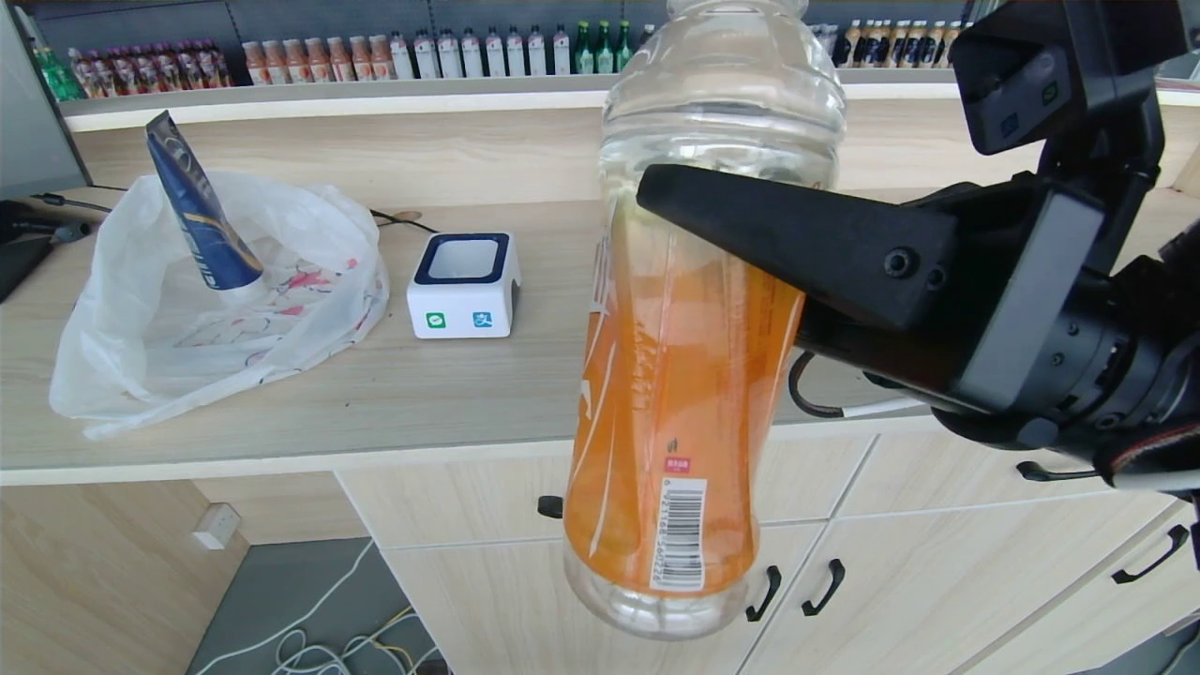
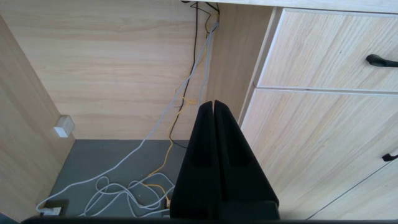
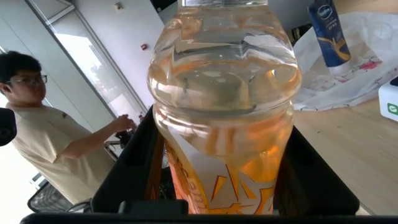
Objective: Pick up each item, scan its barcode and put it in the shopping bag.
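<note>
My right gripper (image 1: 741, 262) is shut on a clear plastic bottle (image 1: 684, 375) with an orange label, held up close to the head camera, tilted a little, barcode (image 1: 682, 536) near its lower end facing the camera. In the right wrist view the bottle (image 3: 224, 106) sits between the black fingers (image 3: 134, 162). A white scanner box (image 1: 464, 285) with a dark blue rim stands on the counter to the left of the bottle. Further left lies the white shopping bag (image 1: 216, 300) with a blue tube (image 1: 199, 211) standing in it. My left gripper (image 2: 214, 155) hangs shut below the counter, by the cabinet fronts.
The wooden counter (image 1: 450, 394) runs across, with drawers and black handles (image 1: 829, 586) beneath. Cables (image 1: 309, 647) lie on the floor under the counter's left part. A shelf of bottles (image 1: 469, 52) lines the back wall. A dark monitor edge (image 1: 28, 103) is at far left.
</note>
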